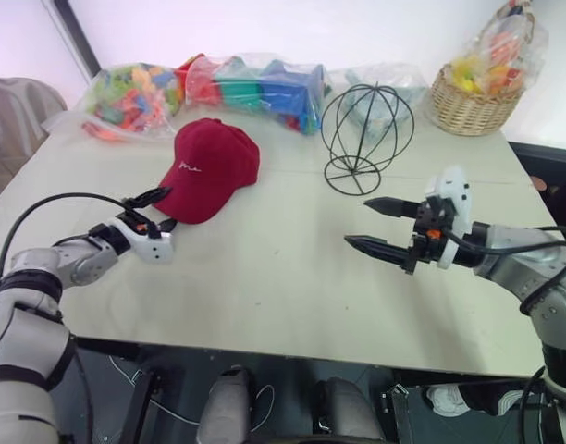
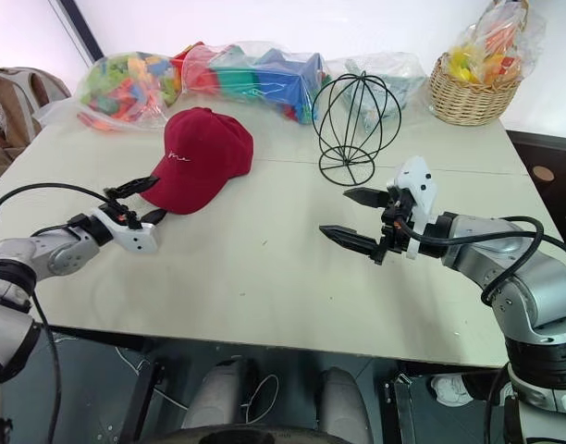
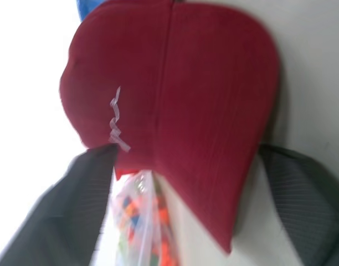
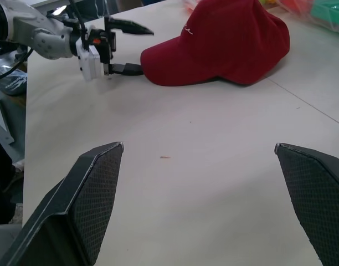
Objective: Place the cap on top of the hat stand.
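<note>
L gripper (image 1: 161, 209) spread astride brim | dark red fabric cap (image 1: 206, 168) at 9 o'clock of black wire globe hat stand (image 1: 363, 135) | R gripper (image 1: 379, 226) spread, empty | we seat brim deep, then pinch.

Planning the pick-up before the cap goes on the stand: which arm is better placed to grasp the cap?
Left. The left gripper is at the cap's brim with its fingers above and below the edge, still apart. The right gripper hovers open over bare table, nearer the stand.
</note>
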`<state>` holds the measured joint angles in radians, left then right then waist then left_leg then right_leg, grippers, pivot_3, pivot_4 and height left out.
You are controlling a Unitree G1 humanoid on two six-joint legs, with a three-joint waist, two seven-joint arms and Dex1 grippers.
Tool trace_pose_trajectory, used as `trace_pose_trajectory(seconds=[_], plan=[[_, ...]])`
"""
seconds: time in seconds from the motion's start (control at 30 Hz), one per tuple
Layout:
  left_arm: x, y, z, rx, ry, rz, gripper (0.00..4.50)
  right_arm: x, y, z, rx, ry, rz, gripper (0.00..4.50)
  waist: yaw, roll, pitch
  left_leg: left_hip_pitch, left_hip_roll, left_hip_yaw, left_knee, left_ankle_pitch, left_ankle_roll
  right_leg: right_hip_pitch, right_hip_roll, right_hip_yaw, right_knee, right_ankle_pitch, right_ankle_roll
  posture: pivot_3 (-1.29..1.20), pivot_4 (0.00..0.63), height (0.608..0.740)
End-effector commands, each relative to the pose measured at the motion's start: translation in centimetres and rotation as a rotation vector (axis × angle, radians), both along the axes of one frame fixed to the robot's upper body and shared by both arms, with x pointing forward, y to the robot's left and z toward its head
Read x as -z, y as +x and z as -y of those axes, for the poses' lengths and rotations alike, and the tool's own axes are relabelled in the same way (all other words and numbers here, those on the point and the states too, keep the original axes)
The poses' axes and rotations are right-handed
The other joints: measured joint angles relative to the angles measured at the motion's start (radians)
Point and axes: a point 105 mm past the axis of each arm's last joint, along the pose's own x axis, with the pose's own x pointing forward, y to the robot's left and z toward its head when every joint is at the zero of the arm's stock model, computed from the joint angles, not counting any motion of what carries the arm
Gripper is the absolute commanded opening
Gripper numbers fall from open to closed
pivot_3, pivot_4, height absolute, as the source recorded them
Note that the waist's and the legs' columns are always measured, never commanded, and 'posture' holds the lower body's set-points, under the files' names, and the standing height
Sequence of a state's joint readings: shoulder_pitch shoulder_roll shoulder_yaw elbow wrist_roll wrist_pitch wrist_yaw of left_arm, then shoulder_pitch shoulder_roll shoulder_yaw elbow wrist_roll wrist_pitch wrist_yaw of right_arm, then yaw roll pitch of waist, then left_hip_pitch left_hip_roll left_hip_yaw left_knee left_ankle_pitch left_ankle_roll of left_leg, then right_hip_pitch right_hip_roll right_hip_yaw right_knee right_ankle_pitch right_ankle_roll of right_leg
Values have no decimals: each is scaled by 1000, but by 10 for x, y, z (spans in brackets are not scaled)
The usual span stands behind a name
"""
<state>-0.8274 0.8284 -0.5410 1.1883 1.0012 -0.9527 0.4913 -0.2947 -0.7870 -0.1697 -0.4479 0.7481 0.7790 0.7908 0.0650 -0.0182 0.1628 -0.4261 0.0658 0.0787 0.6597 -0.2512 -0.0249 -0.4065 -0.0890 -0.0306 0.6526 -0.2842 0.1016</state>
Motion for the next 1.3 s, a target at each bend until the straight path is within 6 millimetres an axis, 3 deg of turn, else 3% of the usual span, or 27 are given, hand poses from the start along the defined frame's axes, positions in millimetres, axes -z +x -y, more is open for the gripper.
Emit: trace_pose_trajectory(seconds=[0.03, 0.17, 0.4, 0.47, 0.57, 0.77, 1.07, 1.3], plan=[[-3, 1, 16, 69, -8, 10, 2102, -11, -4, -2, -5, 10, 55, 4500, -4, 0, 0, -1, 0, 0, 2, 0, 1, 0, 0, 0, 0, 0, 0, 0, 150, 740], [-4, 2, 21, 82, -18, 22, 37, -10, -3, -3, -2, 15, 56, 4500, -2, 0, 0, 0, 0, 0, 2, -1, 1, 0, 0, 0, 1, 1, 1, 0, 150, 740], [-17, 12, 26, 53, -57, 113, 37, -9, -3, -3, 7, 21, 55, 4500, -5, 0, 0, 0, 0, 0, 3, -1, 1, 0, 0, 0, 1, 1, 1, 0, 150, 740], [-36, 17, 36, 74, -79, 201, 37, -8, -2, -2, 16, 23, 56, 4500, -6, 0, 0, 0, 0, 0, 3, -1, 1, 0, 0, 0, 1, 1, 2, 0, 150, 740], [-83, 25, 59, 96, -151, 380, 37, -6, 0, 5, 51, 20, 55, 4500, -2, -1, 1, -1, 0, -1, 3, -1, 1, 0, 0, 0, 1, 1, 2, 0, 150, 740], [-140, 10, 111, 147, -135, 594, 37, -13, 7, 32, 142, -9, 84, 4500, -14, -1, 1, -3, 0, 0, 4, 0, 1, -1, 0, 1, 0, 1, 2, 0, 150, 740], [-168, -9, 164, 176, -136, 655, 37, -21, 13, 69, 252, -57, 116, 4500, -38, -1, 1, -1, 1, -1, 4, 0, 1, -1, 2, 1, 2, 1, 2, 0, 150, 740], [-176, -4, 200, 210, -159, 690, 37, -23, 13, 75, 274, -66, 122, 4500, -26, -1, 1, -1, 1, -1, 4, 0, 1, 0, 2, 2, 2, 1, 2, 0, 150, 740]])
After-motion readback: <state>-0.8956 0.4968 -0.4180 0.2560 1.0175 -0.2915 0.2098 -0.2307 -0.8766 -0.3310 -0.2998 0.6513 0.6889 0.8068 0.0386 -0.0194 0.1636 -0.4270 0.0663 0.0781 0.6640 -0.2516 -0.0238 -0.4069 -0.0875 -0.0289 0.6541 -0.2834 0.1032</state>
